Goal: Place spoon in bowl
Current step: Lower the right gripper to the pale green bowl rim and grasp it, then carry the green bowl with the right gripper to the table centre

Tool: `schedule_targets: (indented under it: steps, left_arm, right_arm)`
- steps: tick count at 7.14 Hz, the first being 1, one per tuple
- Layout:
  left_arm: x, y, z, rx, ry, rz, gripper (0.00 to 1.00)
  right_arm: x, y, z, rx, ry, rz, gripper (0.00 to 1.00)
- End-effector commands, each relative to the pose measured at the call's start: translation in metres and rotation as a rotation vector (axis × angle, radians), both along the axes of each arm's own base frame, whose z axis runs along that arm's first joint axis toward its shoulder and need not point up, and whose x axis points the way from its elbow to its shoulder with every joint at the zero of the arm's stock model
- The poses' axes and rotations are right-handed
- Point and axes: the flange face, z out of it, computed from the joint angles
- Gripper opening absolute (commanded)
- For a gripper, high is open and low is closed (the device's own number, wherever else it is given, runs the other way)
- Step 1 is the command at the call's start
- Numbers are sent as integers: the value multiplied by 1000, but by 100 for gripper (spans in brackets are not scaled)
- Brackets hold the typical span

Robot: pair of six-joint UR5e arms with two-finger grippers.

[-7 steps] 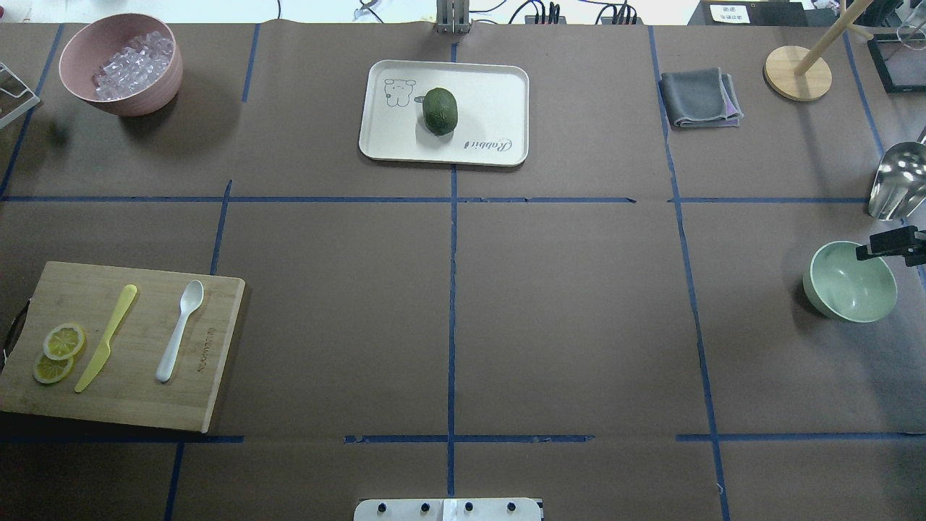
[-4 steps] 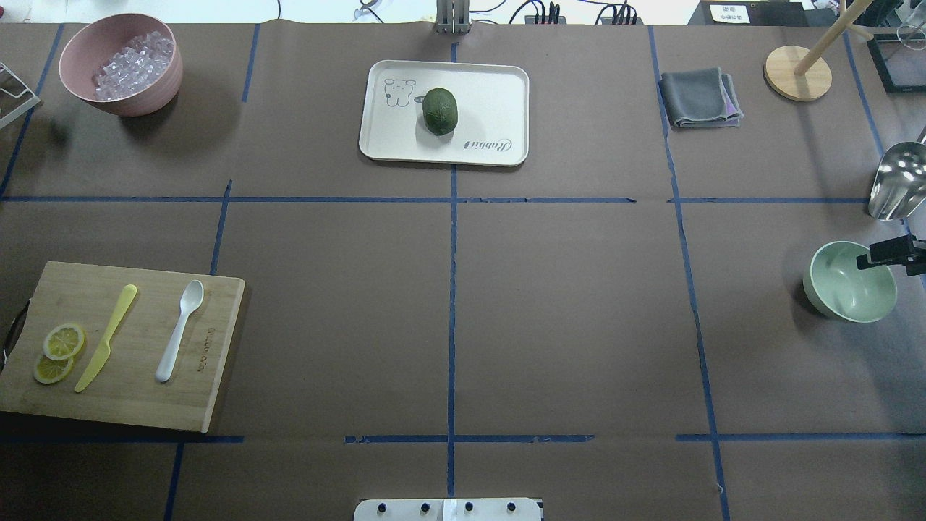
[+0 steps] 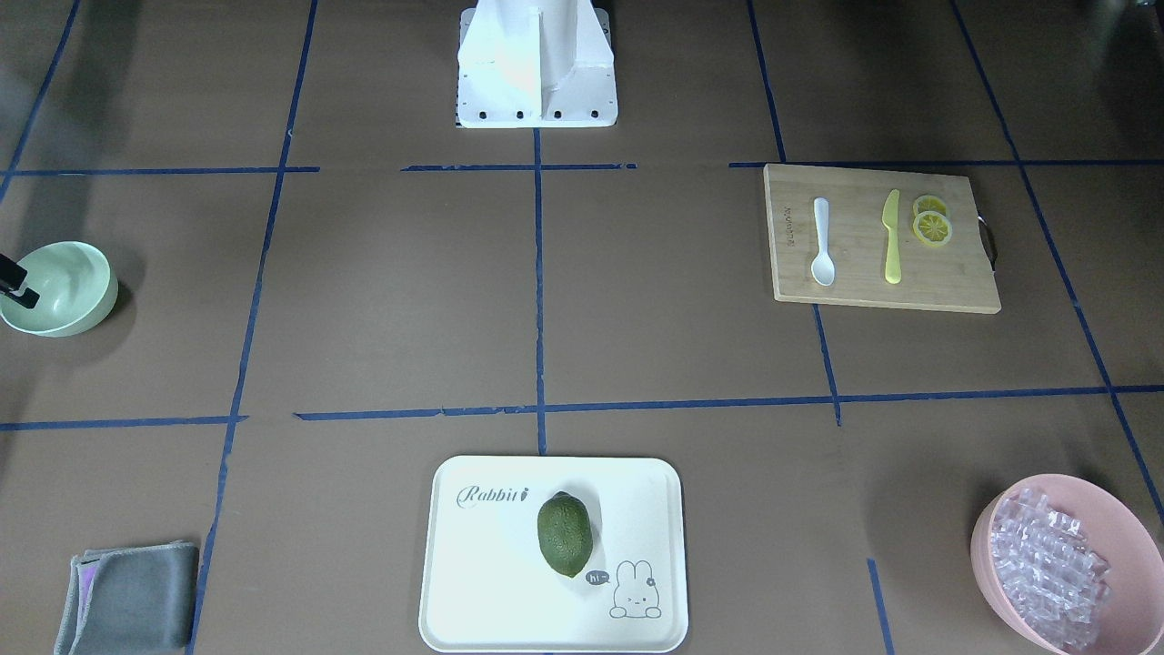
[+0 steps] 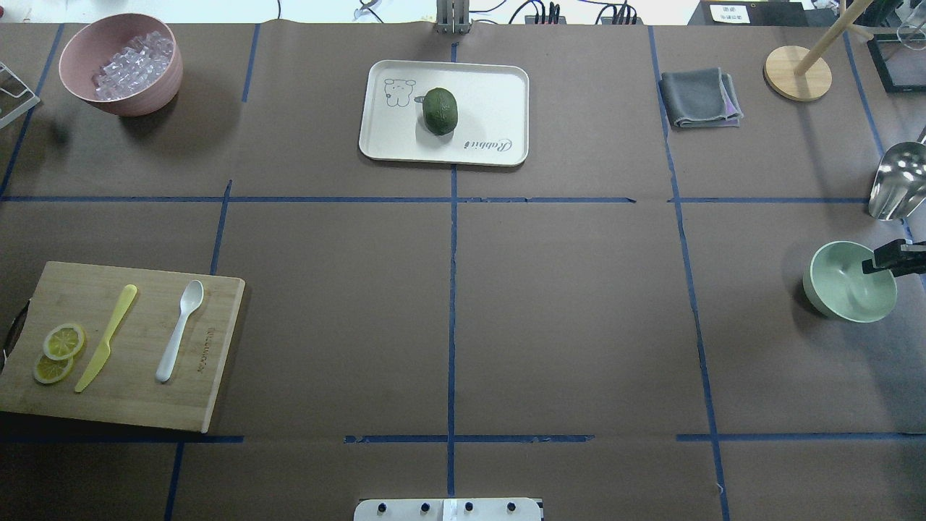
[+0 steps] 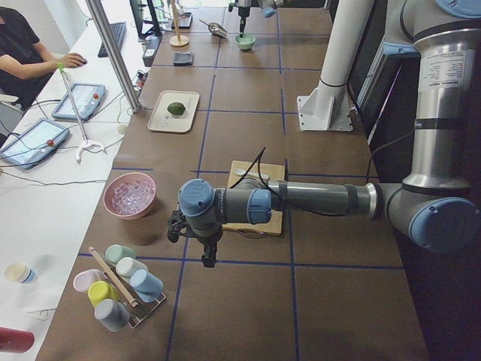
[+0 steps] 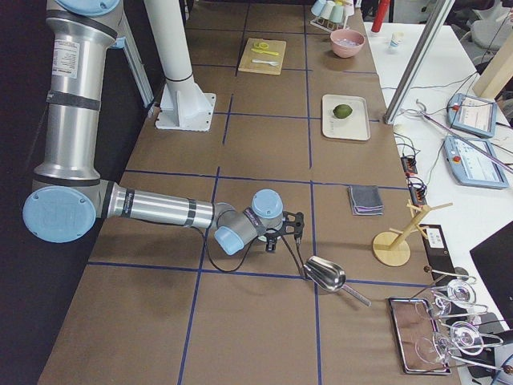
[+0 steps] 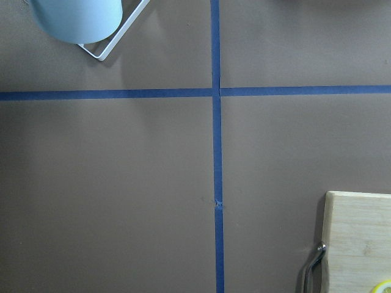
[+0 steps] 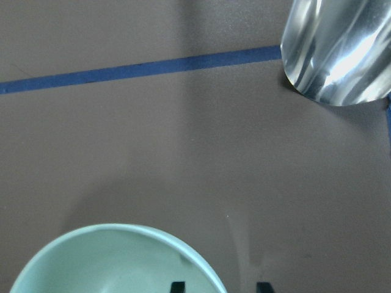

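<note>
Right fingers (image 8: pixel 178 288): spread astride bowl (image 4: pixel 843 286) rim, 3 o'clock.
Left fingers (image 5: pixel 204 257): wide open, empty.
Risk: clamping off-centre may tip bowl.

bright, even overhead light casts soft shadows beside the round pink bowl (image 4: pixel 119 69) on the brown desk (image 4: pixel 564 304). glare streaks the shiny metal scoop (image 8: pixel 336 49), which looks slightly blurred.

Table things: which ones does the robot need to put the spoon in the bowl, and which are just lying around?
Needed: white spoon, mint-green bowl.
Just lying around: yellow knife, lemon slices, cutting board, pink bowl, tray, green fruit, grey cloth, metal scoop.
</note>
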Motion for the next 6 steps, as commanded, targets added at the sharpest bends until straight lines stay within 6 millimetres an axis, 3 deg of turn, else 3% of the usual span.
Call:
schedule_targets:
  steps: [1,2,4,5,6]
  left_arm:
    - [0,0,-1,1,0,0,100]
    - [0,-1,-3,3,0,-2,100]
    - [0,-2,-8,13,0,-4,100]
    - [0,-2,-9,14,0,-4,100]
    - [0,-1,-13,22,0,-4,100]
  right_arm:
    - [-2,-4,-7,13,-8,-3,0]
    - [0,-5,-14,21,-29,-8,0]
    - [49,-13,-56,34,-169,26,0]
    - [53,-17,-83,34,-173,36,0]
    - [43,-45,-140,31,-164,38,0]
